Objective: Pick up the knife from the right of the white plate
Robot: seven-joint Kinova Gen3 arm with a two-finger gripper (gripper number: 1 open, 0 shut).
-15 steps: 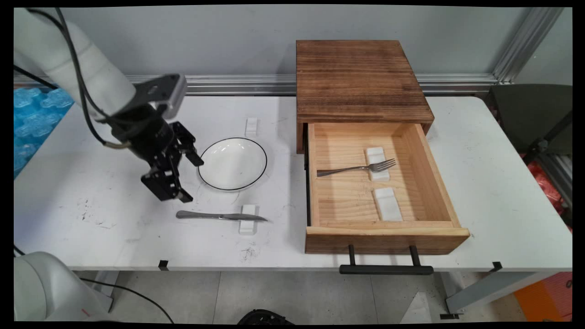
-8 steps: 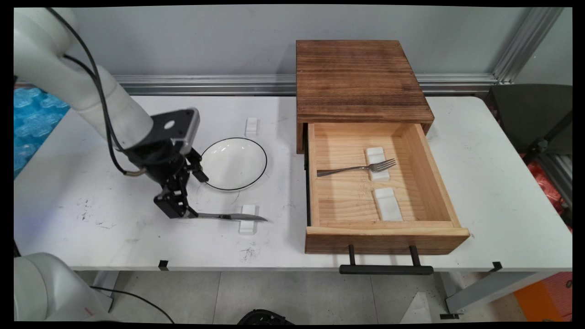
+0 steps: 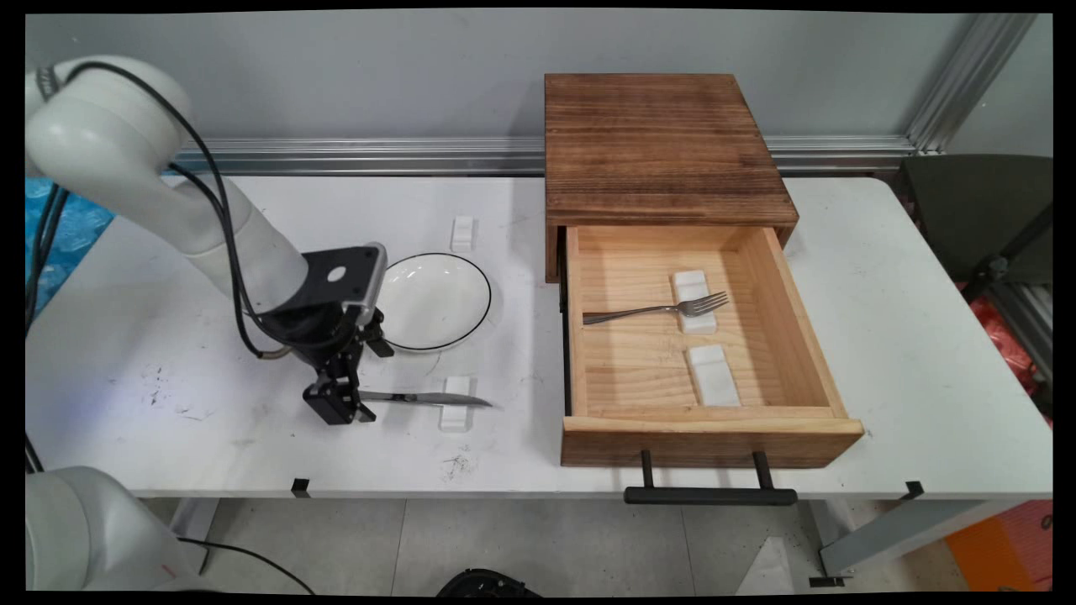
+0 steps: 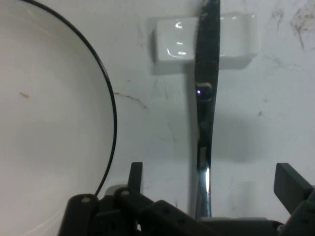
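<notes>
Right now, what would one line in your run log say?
black two-finger gripper: open, astride silver table knife handle | blade on white rest | black-rimmed white plate beside | steel fork in open wooden drawer

White rounded arm links (image 3: 210, 227), black hanging cables (image 3: 231, 277), black wrist block, black two-finger gripper (image 3: 338, 405) linkage.

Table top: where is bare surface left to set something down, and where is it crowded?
Bare: the table right of the drawer, and its far left, left of the gripper. Crowded: plate, knife on its white rest, and gripper sit close together.
</notes>
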